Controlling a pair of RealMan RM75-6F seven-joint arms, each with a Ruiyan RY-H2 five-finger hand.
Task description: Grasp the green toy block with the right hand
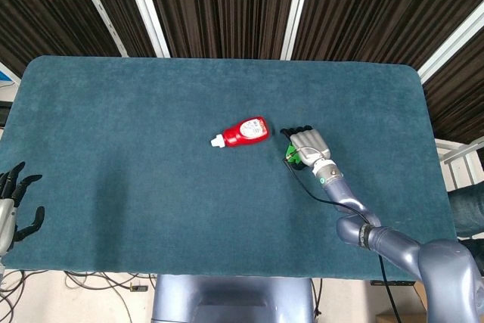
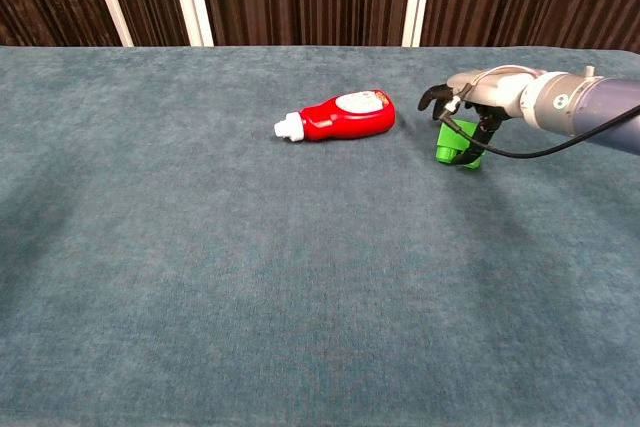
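Note:
The green toy block point(image 2: 451, 147) lies on the teal table point(image 2: 300, 277), right of centre. My right hand point(image 2: 482, 88) hangs directly over it, fingers arched above its top and pointing left, with the thumb reaching down along its front right side. In the head view the right hand point(image 1: 308, 146) covers most of the green toy block point(image 1: 289, 156), leaving only a green sliver at its left edge. I cannot see a firm grip. My left hand point(image 1: 15, 206) hangs with fingers spread off the table's near left corner, holding nothing.
A red bottle with a white cap point(image 1: 242, 132) lies on its side just left of the block, a short gap away from the right hand's fingertips. The red bottle point(image 2: 342, 116) points its cap to the left. A black cable trails from the right wrist.

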